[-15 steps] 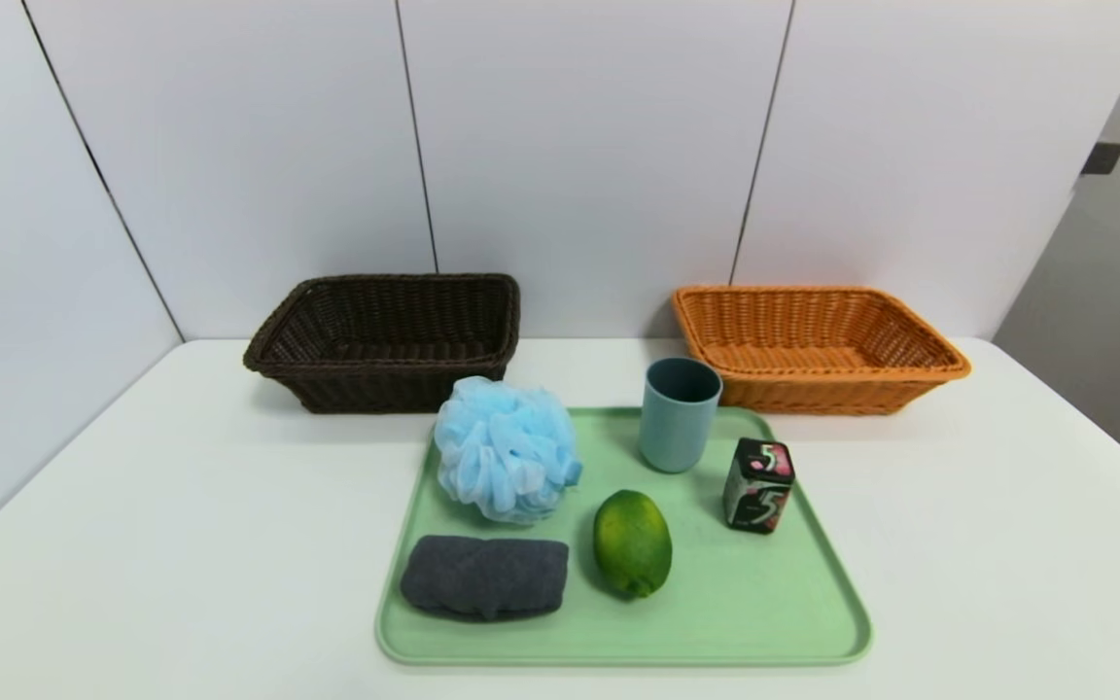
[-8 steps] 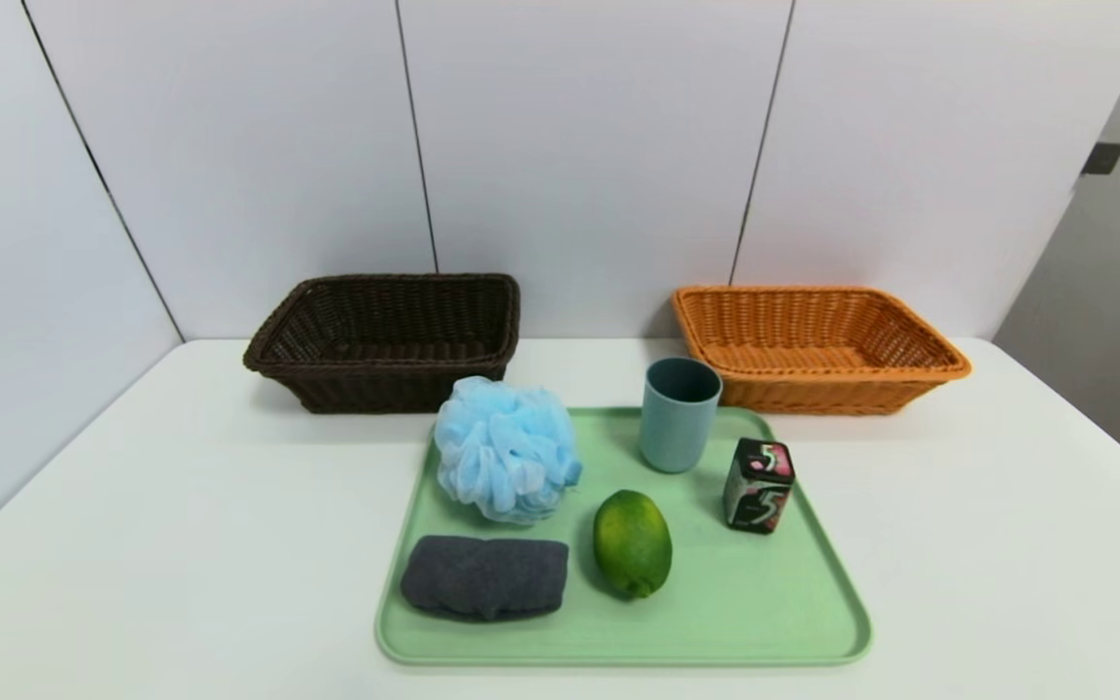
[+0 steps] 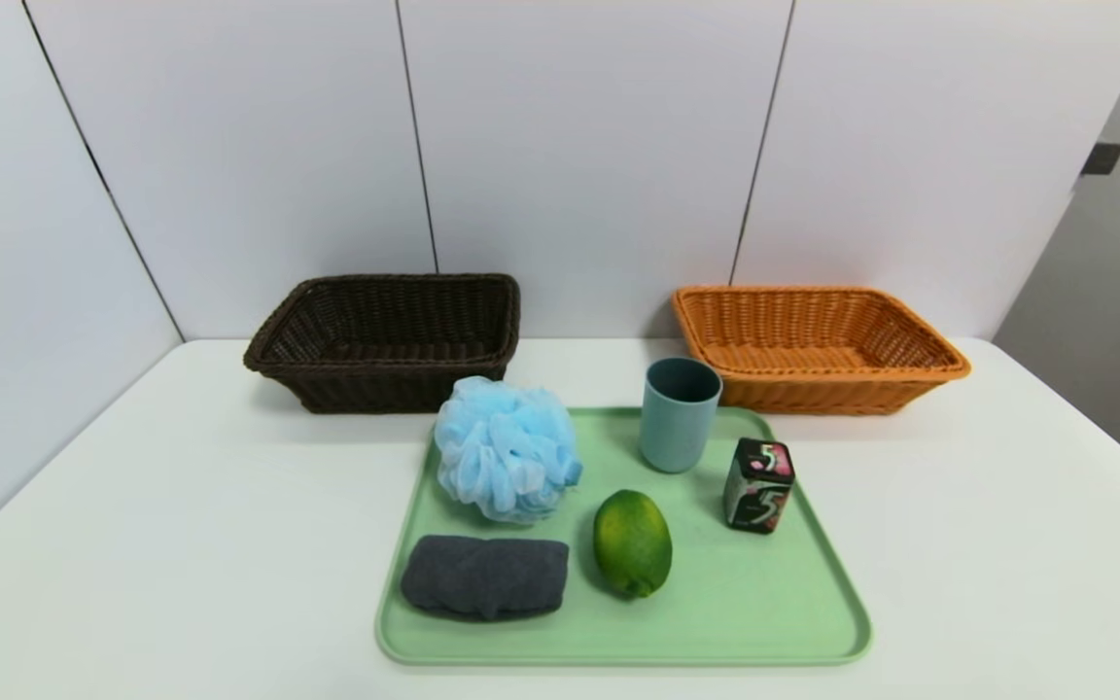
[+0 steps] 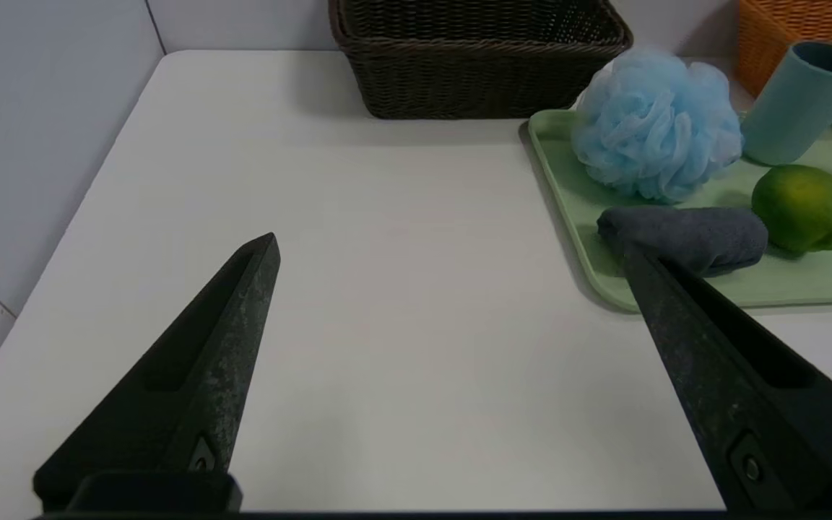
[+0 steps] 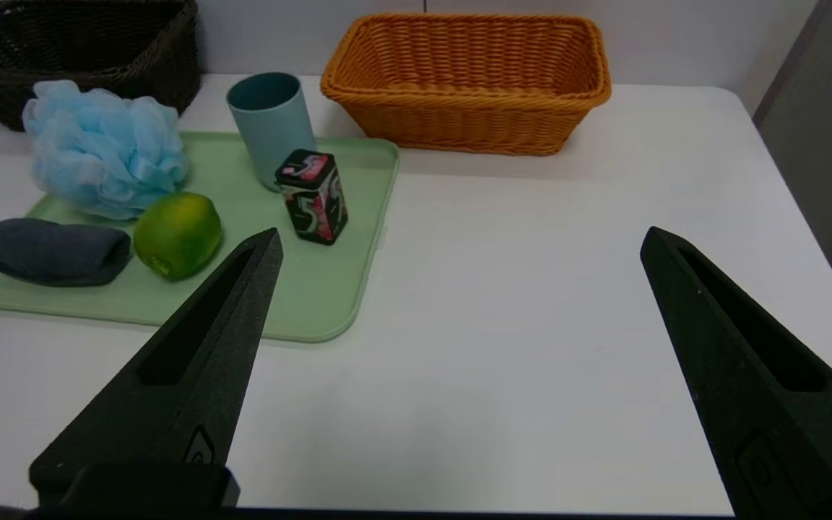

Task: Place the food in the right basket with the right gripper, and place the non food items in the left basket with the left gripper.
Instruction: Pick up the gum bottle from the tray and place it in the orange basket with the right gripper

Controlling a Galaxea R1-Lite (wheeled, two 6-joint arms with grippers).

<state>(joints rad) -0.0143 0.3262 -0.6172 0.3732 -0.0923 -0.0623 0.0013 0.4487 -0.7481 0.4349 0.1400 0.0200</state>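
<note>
On a light green tray [image 3: 774,622] lie a green fruit [image 3: 631,542], a black box with "5" marks [image 3: 759,484], a light-blue bath puff [image 3: 506,449], a teal cup [image 3: 679,413] and a folded dark grey towel [image 3: 484,577]. The dark brown left basket [image 3: 387,340] and the orange right basket [image 3: 813,345] stand behind the tray against the wall, with nothing seen inside them. Neither arm shows in the head view. My left gripper [image 4: 448,242] hangs open over bare table left of the tray. My right gripper [image 5: 459,238] hangs open over bare table right of the tray.
The white table [image 3: 181,544] meets a white panelled wall behind the baskets and on the left. Its right edge drops off beside a grey wall [image 3: 1104,292]. Bare table lies on both sides of the tray.
</note>
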